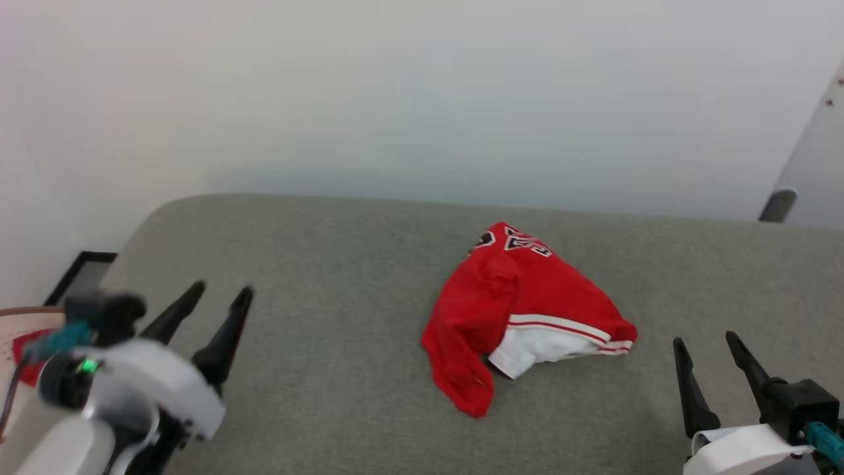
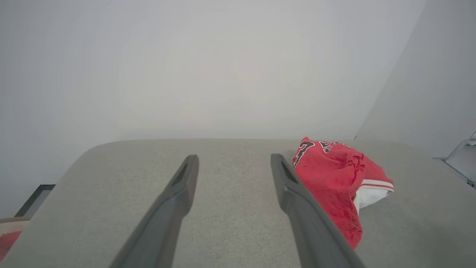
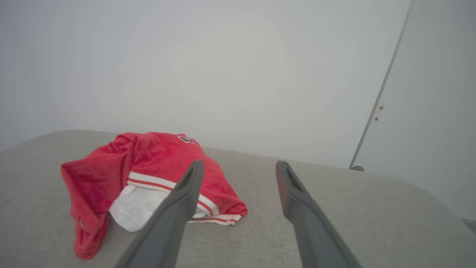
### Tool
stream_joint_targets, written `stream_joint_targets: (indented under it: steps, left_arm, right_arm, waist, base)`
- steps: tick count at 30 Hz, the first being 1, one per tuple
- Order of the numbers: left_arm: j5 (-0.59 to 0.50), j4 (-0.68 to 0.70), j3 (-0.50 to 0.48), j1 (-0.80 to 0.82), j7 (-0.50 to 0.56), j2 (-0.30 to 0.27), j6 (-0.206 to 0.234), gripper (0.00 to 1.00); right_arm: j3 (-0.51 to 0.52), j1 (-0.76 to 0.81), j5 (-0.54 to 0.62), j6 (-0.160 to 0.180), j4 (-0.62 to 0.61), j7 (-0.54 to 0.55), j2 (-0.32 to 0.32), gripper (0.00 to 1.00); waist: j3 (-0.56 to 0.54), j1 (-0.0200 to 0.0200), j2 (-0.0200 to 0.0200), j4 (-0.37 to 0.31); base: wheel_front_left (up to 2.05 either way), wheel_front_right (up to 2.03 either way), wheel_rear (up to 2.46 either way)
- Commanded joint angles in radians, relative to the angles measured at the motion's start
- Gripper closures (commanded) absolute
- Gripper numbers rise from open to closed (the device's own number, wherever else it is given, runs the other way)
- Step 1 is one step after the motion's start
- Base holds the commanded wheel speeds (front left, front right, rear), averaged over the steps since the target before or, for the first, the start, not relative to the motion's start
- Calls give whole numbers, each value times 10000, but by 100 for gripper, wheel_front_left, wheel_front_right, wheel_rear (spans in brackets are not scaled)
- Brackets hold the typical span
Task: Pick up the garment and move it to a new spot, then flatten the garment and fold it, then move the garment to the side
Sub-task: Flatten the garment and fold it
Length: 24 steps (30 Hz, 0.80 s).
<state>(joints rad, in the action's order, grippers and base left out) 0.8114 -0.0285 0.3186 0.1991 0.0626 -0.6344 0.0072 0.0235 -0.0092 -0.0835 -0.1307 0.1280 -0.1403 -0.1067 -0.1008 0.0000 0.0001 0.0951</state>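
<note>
A pale wall (image 1: 422,86) backs the grey fabric-covered worktop (image 1: 316,251). The garment (image 1: 527,297) lies crumpled right of centre, red with a white sleeve showing on its near side. The left tool (image 1: 223,288) at near left and the right tool (image 1: 704,338) at near right are both spread wide and empty, clear of the garment.

Plain indoor room, home-like, broad grey upholstered cushion (image 1: 330,382) with rounded corners, bare white wall (image 1: 422,99) behind it, white door panel (image 3: 438,111) at the right, dark frame (image 1: 82,274) low at the left
</note>
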Motion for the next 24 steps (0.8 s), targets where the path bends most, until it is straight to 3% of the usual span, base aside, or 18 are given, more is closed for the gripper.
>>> stream_joint_targets:
  steps: [1, 11, 24]
  left_arm:
    - [117, 86, 33, 192, 204, 20, -10, 0]
    - [1028, 1105, 1050, 2226, 3522, 328, 102, 0]
    - [1668, 1263, 2177, 3496, 5826, 947, 169, 0]
  right_arm:
    - [5, -87, 96, -1, -29, 19, -16, 0]
    - [59, -447, 144, -1, 31, -88, 83, 0]
    - [-72, -987, 160, -1, 335, -385, 230, 0]
  waist:
    - [254, 0, -1, -301]
    - [830, 0, -1, -1241]
    - [1737, 0, -1, -2351]
  base:
    - [0, 0, 0]
    - [0, 0, 0]
    - [0, 0, 0]
